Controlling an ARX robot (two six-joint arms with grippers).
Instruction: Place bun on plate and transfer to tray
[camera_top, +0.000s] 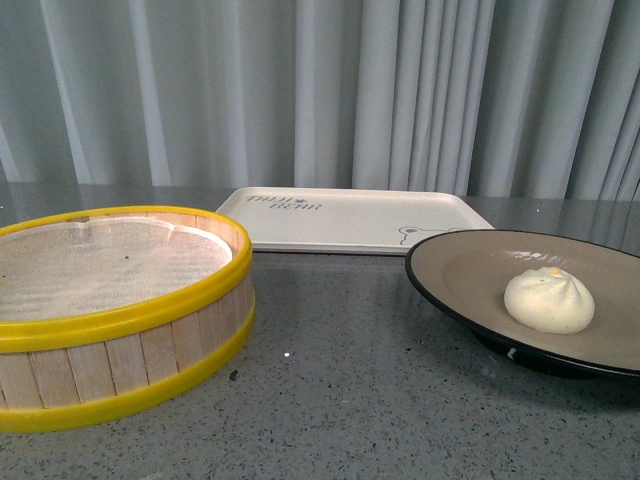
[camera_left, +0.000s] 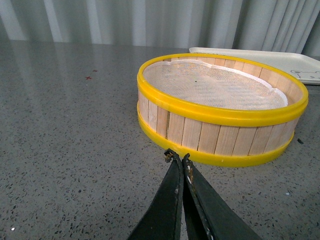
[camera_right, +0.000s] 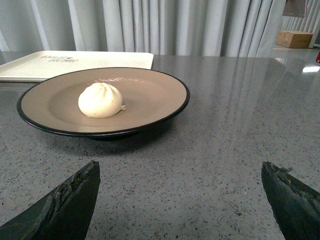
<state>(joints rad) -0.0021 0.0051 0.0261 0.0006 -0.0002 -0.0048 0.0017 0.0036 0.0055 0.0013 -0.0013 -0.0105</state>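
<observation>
The cream-white bun (camera_top: 549, 299) (camera_right: 100, 100) rests inside the grey-brown plate (camera_top: 460, 268) (camera_right: 150, 90) with a black rim, at the right of the front view. Behind it lies the flat cream-white tray (camera_top: 345, 215) (camera_right: 30, 67) (camera_left: 280, 59) with dark lettering and a small bear drawing. Neither arm shows in the front view. My right gripper (camera_right: 180, 167) stands wide open over bare tabletop, short of the plate, with nothing between its fingers. My left gripper (camera_left: 178, 157) is shut and empty, its tips close to the side of the steamer basket.
A yellow-rimmed wooden steamer basket (camera_top: 110, 310) (camera_left: 220, 110) with a mesh liner stands at the left, holding nothing. The table is grey speckled stone. Grey curtains hang behind it. A cardboard box (camera_right: 294, 38) sits far off in the right wrist view.
</observation>
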